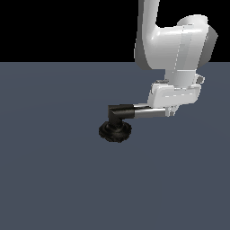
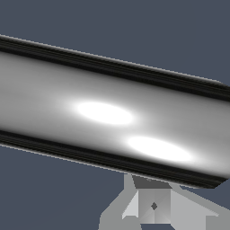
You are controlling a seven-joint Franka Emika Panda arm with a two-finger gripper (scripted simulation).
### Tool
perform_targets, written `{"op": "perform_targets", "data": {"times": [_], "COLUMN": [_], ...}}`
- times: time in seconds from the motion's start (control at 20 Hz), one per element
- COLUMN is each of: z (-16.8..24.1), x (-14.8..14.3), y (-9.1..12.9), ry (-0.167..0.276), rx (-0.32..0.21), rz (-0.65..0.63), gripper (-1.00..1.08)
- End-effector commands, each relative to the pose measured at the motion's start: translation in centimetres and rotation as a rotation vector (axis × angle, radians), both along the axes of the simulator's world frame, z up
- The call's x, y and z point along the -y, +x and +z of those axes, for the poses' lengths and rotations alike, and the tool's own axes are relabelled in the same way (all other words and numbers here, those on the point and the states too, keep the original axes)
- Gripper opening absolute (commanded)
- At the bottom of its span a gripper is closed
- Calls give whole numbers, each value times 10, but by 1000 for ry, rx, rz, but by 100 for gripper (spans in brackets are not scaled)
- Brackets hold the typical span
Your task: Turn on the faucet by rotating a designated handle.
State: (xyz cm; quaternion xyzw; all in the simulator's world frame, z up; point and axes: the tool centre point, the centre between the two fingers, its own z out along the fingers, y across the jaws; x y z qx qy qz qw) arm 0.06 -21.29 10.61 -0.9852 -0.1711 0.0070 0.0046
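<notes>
Faucet (image 1: pixel 116 126) count is just one, sitting on the dark gray floor (image 1: pixel 49 179), with one chrome handle (image 1: pixel 146 113) sticking out toward the exterior view's right. One gripper (image 1: pixel 170 111) is right down on that handle; can't tell if it's actually clamped.

the shiny chrome handle (image 2: pixel 112 117) fills the wrist view as a broad cylinder with two bright oval glints and dark bands along both long edges, with the plain grey-blue floor (image 2: pixel 134 27) behind it and a pale grey part of the tool (image 2: pixel 155 206) showing past one edge.
</notes>
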Motion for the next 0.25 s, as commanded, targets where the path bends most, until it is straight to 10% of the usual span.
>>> {"op": "perform_targets", "data": {"times": [0.0,0.2], "z": [4,5], "x": [5,9], "y": [13,21], "ry": [-6,-7], "rx": [14,15], "rz": [1,0], "gripper": [-100,-100]}}
